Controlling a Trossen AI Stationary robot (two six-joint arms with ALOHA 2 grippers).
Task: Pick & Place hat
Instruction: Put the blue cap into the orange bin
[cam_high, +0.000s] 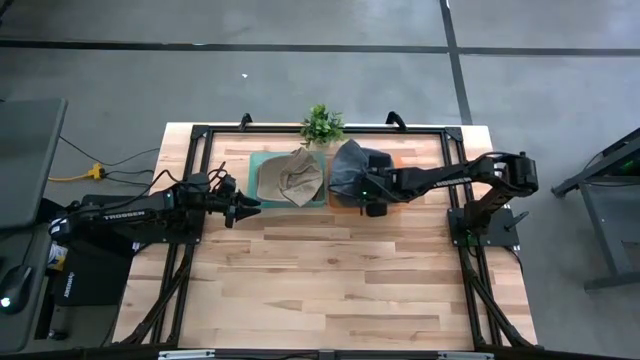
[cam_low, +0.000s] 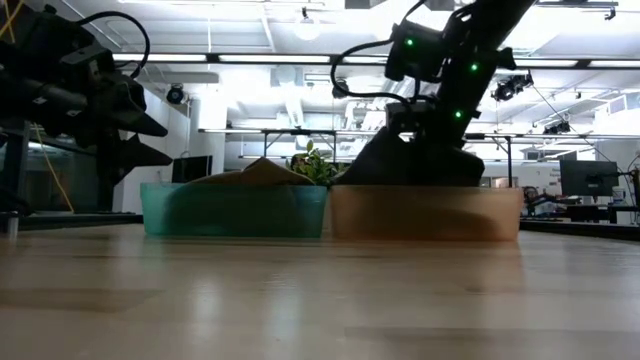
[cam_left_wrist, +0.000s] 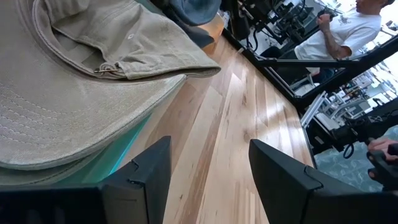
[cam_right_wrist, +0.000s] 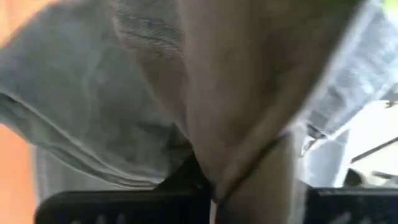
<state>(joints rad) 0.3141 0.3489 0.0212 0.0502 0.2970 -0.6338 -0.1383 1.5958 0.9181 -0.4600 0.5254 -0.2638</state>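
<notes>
A dark grey hat (cam_high: 350, 165) lies bunched in the orange bin (cam_low: 425, 212) at the far middle of the table, and its cloth fills the right wrist view (cam_right_wrist: 93, 93). My right gripper (cam_high: 368, 188) is down on the hat's near side, shut on its cloth. A tan hat (cam_high: 296, 177) rests in the teal bin (cam_low: 235, 210) just left of the orange one, its brim (cam_left_wrist: 68, 118) hanging over the bin's wall. My left gripper (cam_high: 245, 207) waits open near the teal bin's near left corner, touching nothing. My right gripper pinches a fold of the dark grey hat's cloth (cam_right_wrist: 236, 168) between its two fingers. It comes from the table's right, slanting down. The hat sits heaped in the orange bin, its top (cam_low: 400, 160) rising above the rim. The cloth hides the fingertips.
A small green plant (cam_high: 321, 124) stands just behind the two bins at the far edge. A black frame (cam_high: 200, 135) runs round the table's edges. The wide wooden near half of the table (cam_high: 330, 280) bears nothing. A person (cam_left_wrist: 348, 31) sits beyond the table.
</notes>
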